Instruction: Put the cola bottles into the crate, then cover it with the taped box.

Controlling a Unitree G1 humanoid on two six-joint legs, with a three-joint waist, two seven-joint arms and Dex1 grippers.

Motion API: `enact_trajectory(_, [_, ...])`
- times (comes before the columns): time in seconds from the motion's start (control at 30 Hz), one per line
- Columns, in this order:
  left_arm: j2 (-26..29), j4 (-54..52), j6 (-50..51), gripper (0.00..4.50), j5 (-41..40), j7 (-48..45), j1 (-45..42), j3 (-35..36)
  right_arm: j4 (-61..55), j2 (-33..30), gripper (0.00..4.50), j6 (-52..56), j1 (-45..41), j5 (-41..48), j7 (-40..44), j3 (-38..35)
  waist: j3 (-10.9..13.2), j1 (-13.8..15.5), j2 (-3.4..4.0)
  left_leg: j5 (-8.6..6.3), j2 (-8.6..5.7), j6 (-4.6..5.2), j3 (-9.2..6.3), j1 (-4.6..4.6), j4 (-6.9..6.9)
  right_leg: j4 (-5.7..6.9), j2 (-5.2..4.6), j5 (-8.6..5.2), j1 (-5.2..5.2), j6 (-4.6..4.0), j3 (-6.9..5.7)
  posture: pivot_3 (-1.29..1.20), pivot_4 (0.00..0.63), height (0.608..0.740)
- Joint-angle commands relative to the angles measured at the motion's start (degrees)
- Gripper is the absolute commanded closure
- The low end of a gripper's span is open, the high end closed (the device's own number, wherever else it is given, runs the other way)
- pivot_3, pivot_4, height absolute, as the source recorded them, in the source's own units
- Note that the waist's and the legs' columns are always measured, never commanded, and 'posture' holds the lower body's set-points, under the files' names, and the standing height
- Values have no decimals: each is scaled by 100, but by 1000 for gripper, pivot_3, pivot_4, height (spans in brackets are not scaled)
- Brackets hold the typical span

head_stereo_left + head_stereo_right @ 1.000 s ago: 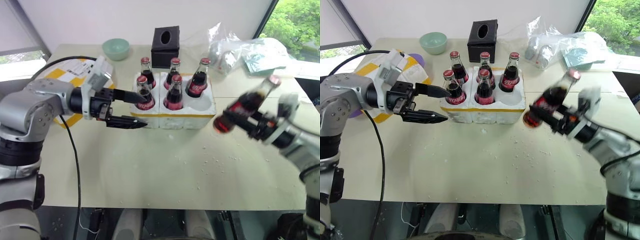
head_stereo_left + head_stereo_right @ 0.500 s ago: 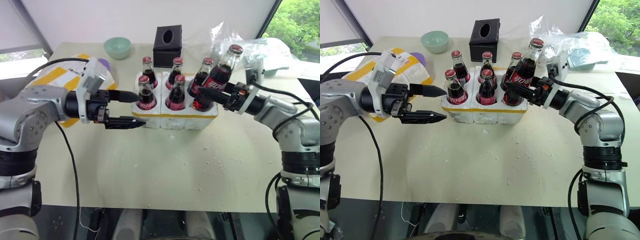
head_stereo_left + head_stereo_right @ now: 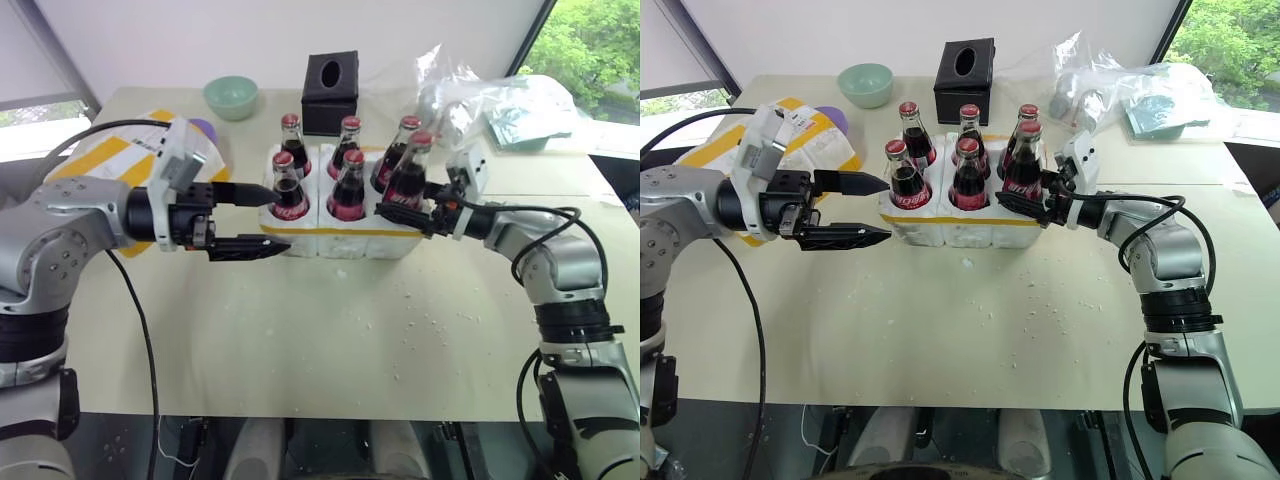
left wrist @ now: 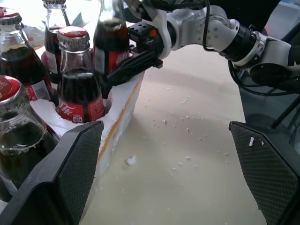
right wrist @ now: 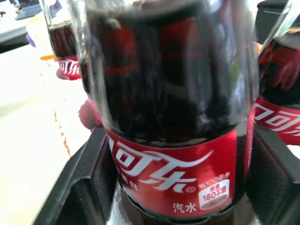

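On the pale table [image 3: 330, 330] the crate [image 3: 345, 232], a low white foam tray with a yellow tape band along its front rim, sits a little behind the centre. 5 of the 6 cola bottles [image 3: 349, 186] stand upright in its wells, 3 in the far row and 2 in the near row, each with a red cap and red label.

The right gripper [image 3: 412, 213] reaches in level from the right side, its black fingers set either side of the lower body of the sixth bottle [image 3: 408, 176], the one still raised at the near right well. In the right wrist view that bottle's red label sits between the 2 finger pads [image 5: 86, 187] with its base not yet down in the foam (whether the pads press the glass or stand just off it, I cannot tell).

The left gripper [image 3: 258, 219] hangs level at the crate's left end, fingers spread wide and holding nothing; its upper finger lies just beside the near left bottle [image 3: 288, 190], its lower finger in front of the crate's front left corner.

The taped box [image 3: 135, 160], white foam with broad yellow stripes and a shipping label, lies at the left of the table, behind the left arm. A green bowl [image 3: 231, 97], a black tissue box [image 3: 331, 92] and clear plastic bags [image 3: 480, 100] lie along the far edge. White foam crumbs are scattered across the tabletop.
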Motion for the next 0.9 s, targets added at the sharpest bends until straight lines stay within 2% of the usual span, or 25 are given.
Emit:
enact_trajectory(0.03, [51,-53,-99,0,-60,16,-61,157,-116,-1,56,-38,-28,-69,144,22,0,0,0,0,0,0,0,0,0,0,0,0,0,0,0,0,150,737])
enact_trajectory(0.17, [80,-101,-98,0,-63,39,-4,187,-318,-189,56,29,11,-5,304,-160,0,7,0,0,0,0,0,0,0,0,0,0,0,0,0,0,150,737])
enact_trajectory(0.3, [263,-174,-54,0,-82,144,138,436,-647,-767,56,216,43,331,788,-554,1,22,1,0,0,0,0,-4,0,-3,0,0,-2,0,0,0,150,737])
enact_trajectory(0.47, [712,-454,-37,0,138,706,1018,1482,-640,-1943,56,519,-96,820,1630,-1279,2,18,3,-1,0,0,1,-5,-4,-6,-2,-1,-3,-1,0,0,150,737])
enact_trajectory(0.67, [1209,-794,-920,0,1974,1441,3123,2407,-691,-2642,56,940,-138,1286,2303,-1573,1,-40,3,-3,17,-1,16,7,-12,-8,1,-16,-3,-33,2,0,150,737])
enact_trajectory(0.83, [1320,-533,-1942,0,3586,1886,4593,2800,-1017,-2433,56,1044,-312,1502,1984,-1614,1,6,3,-4,33,-3,29,-2,-15,-13,5,-22,-21,-64,3,0,150,737])
enact_trajectory(0.9, [1232,27,-2489,0,4447,2540,4989,2707,-1352,-2294,56,1285,-380,1925,1971,-1635,0,27,5,-5,38,-5,36,-6,-15,-15,5,-20,-28,-67,6,0,150,737])
